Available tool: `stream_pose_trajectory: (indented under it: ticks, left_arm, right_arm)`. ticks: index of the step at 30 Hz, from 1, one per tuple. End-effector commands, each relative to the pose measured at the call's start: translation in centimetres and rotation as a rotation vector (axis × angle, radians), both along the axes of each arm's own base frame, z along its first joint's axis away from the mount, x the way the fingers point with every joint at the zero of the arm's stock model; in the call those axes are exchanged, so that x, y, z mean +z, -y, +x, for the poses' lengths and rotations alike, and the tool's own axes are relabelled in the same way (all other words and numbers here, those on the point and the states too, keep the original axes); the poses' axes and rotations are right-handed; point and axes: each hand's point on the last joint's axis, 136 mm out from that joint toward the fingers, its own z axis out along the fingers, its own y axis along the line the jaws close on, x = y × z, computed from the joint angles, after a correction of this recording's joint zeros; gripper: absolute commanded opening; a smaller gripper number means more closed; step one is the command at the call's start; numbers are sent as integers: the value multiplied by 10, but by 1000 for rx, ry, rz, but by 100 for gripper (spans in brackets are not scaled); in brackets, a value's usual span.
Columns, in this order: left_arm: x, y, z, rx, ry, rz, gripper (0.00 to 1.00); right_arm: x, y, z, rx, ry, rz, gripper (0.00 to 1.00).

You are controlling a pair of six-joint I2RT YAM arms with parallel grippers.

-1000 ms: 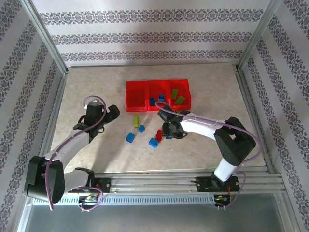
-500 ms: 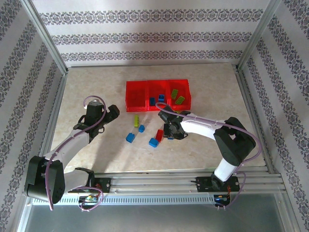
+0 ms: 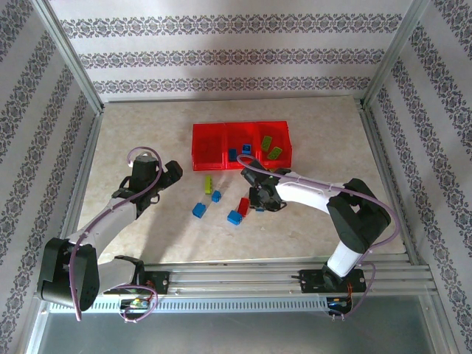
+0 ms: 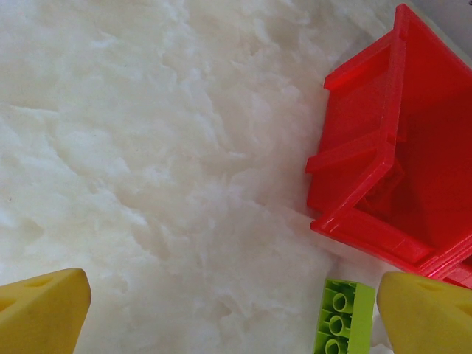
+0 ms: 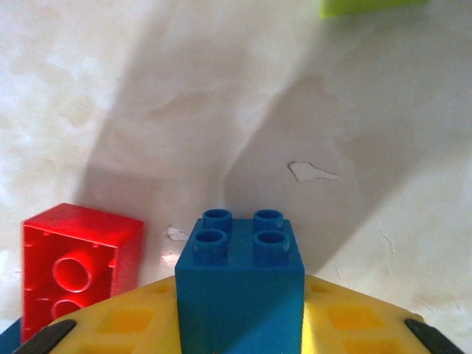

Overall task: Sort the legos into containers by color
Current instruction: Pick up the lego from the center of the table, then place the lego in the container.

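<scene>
Nearest us, loose bricks [image 3: 234,217] lie on open counter [image 3: 310,236]. Our right pincer [image 3: 259,200] is clamped on a blue brick [image 5: 240,276], and its wrist view shows a red brick [image 5: 77,265] just beside it. Our left pincer [image 3: 171,171] gapes wide, and its view catches a green brick [image 4: 341,317] near the bins' [image 3: 209,151] corner. Beyond them, bare counter runs to the wall [image 3: 221,59].

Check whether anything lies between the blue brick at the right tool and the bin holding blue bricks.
Nothing visible stands between the blue brick and the middle bin; the red brick lies aside. Only that bin's near wall needs clearing.
</scene>
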Motion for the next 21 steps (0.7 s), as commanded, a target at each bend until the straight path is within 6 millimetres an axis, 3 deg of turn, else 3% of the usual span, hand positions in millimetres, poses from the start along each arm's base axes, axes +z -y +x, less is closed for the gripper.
stream_pose_trajectory:
  ticks: [1,11,17,21]
  left_arm:
    - [3,-4,6,17,17,-6,100]
    - [0,-2,9,7,11,-10,100]
    - [1,-4,7,9,11,-6,100]
    - [2,-4,6,13,13,-5,100]
  right_arm:
    - [21,-6,20,34,69,-10,33]
    - [71,-32,96,111,261,-25,33]
    - [79,-36,145,113,309,-26,33]
    - [76,-36,165,100,313,-14,33]
